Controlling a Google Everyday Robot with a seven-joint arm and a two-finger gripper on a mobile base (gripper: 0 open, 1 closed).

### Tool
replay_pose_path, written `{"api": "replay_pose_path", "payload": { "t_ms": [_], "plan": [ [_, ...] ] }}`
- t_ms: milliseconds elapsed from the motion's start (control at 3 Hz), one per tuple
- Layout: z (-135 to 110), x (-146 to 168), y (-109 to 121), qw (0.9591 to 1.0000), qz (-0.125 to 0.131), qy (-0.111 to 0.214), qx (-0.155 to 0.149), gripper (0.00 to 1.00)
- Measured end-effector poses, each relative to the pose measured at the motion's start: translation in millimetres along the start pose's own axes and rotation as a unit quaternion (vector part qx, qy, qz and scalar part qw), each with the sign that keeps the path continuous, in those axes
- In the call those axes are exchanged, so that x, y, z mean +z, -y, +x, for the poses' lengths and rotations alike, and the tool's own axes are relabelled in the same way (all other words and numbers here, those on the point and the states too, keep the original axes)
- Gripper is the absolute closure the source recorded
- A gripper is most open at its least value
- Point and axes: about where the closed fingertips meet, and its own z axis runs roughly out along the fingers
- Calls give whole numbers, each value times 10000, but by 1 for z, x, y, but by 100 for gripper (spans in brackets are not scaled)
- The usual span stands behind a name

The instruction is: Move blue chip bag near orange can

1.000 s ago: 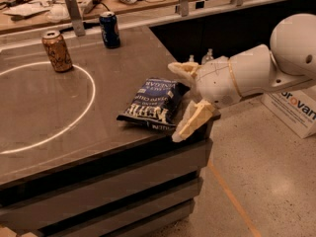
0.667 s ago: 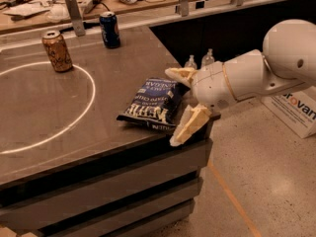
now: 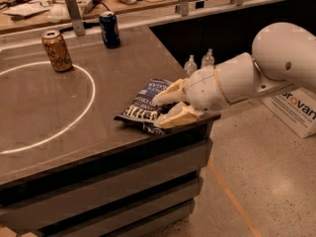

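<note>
Where crinkly blue chip bag (image 3: 141,108) lies, end effector (image 3: 159,112) overlaps.

blue chip bag (image 3: 142,104) right end hidden behind hand (image 3: 160,112)

I read this as a robotics lab or workshop: my white arm (image 3: 247,73) reaches in with its end effector (image 3: 165,111) at the corner of a dark steel worktop (image 3: 74,127) that has a white ring (image 3: 93,90) marked on it like a test zone. Behind it stands a wooden bench (image 3: 148,1) littered with cables and gear. The floor (image 3: 276,181) is bare speckled concrete with an orange line (image 3: 233,201) painted across it, and a printed cardboard box sits on the floor.
</note>
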Motion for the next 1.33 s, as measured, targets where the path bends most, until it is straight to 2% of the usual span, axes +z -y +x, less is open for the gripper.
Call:
{"api": "replay_pose_path", "payload": {
  "t_ms": [333, 667, 1000, 1333],
  "plan": [
    [-6, 0, 1, 9999, -40, -28, -91, 87],
    [-12, 3, 7, 9998, -68, -14, -210, 100],
    [-20, 6, 19, 9994, 7, -11, -347, 100],
    [-25, 3, 40, 9984, 318, -50, -457, 100]
  ]
}}
